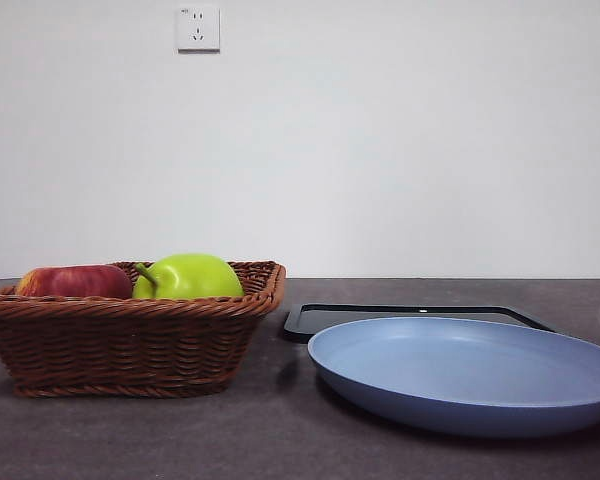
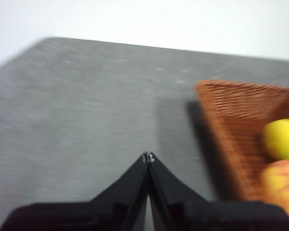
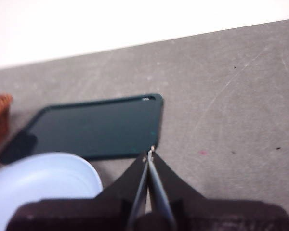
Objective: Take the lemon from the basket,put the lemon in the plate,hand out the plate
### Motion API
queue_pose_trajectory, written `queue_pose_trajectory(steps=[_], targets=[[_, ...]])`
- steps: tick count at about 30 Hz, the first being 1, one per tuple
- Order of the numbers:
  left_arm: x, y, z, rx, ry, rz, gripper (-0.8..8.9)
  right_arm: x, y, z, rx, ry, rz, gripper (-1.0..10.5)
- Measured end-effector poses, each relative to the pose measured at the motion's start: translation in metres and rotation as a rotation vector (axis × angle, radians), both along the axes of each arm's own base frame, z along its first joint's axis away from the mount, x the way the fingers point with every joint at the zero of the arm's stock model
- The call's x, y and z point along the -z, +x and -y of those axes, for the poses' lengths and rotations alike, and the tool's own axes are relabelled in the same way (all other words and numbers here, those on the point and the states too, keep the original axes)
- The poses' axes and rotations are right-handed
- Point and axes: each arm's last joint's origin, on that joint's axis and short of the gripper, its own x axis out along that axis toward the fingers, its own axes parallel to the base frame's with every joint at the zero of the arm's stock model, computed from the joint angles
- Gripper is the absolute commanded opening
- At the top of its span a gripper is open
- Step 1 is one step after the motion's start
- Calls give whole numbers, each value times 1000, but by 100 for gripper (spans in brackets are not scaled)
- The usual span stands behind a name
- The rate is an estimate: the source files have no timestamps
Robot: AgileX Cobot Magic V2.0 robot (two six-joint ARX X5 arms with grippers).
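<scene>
The brown wicker basket [image 1: 130, 340] stands at the left in the front view, with a red apple [image 1: 75, 281] and a green apple [image 1: 188, 277] showing above its rim. The lemon is hidden in the front view. In the left wrist view the lemon [image 2: 282, 139] lies inside the basket [image 2: 231, 115] beside the red apple [image 2: 281, 185]. The blue-grey plate [image 1: 470, 375] lies empty at the right. My left gripper [image 2: 148, 156] is shut and empty, above bare table beside the basket. My right gripper [image 3: 150, 153] is shut and empty, above the table near the plate [image 3: 38, 178].
A flat black tray [image 1: 400, 315] lies behind the plate; it also shows in the right wrist view [image 3: 91, 127]. A white wall with a socket [image 1: 198, 28] closes the back. Neither arm shows in the front view.
</scene>
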Motion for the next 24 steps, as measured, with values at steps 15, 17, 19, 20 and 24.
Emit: queue_pose_trajectory(steps=[15,17,19,20,24], targets=[[-6,-1,5,116,-277,-72,6,-13,-1,0,46,260,-69,3],[-18,0,5,115,-279,-79,6,-27,-1,0,48,264,-81,3],[-33,1,5,118,-278,-72,6,-40,-2,0,47,265,-86,3],[-43,3,5,124,-278,-68,6,-49,-1,0,47,265,-88,3],[-71,13,6,189,-267,-96,6,-78,4,0,44,258,-120,3]])
